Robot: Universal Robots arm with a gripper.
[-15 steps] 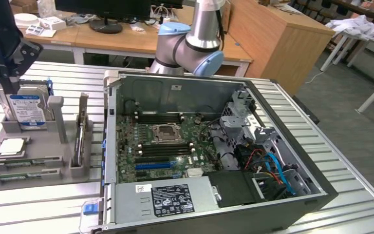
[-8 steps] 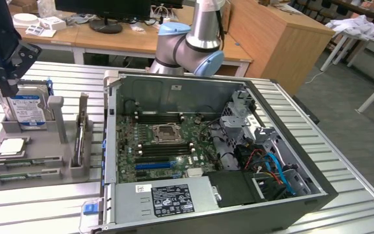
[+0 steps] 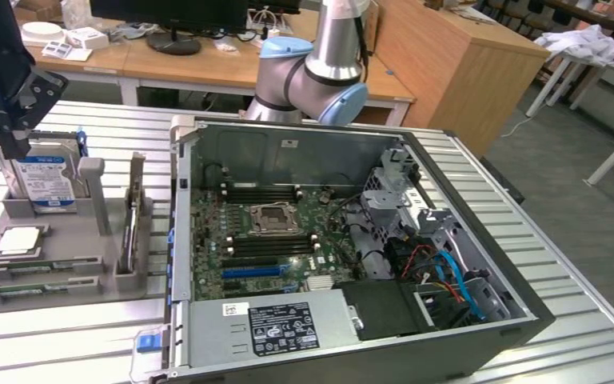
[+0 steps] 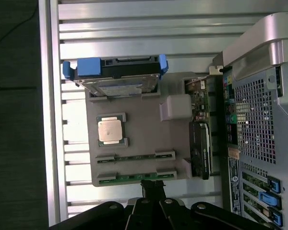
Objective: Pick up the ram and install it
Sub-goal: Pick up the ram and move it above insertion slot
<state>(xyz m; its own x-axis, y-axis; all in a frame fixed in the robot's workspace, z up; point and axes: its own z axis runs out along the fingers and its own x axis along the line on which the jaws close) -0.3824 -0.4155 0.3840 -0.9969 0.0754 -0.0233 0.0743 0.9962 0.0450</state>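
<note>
The ram (image 3: pixel 41 265) lies in the holder (image 3: pixel 73 237), beside the computer case (image 3: pixel 285 148)

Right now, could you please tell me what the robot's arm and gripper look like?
The arm is silver-grey tubing with light blue caps on its joints. The gripper is black, with pale lettering on its body.

My black two-finger gripper (image 4: pixel 152 186) points straight down and its jaws are pressed together. It hangs at the exterior view's left. My silver arm with pale blue joint caps (image 3: pixel 312 68) stands upright at the far side, near the middle.
</note>
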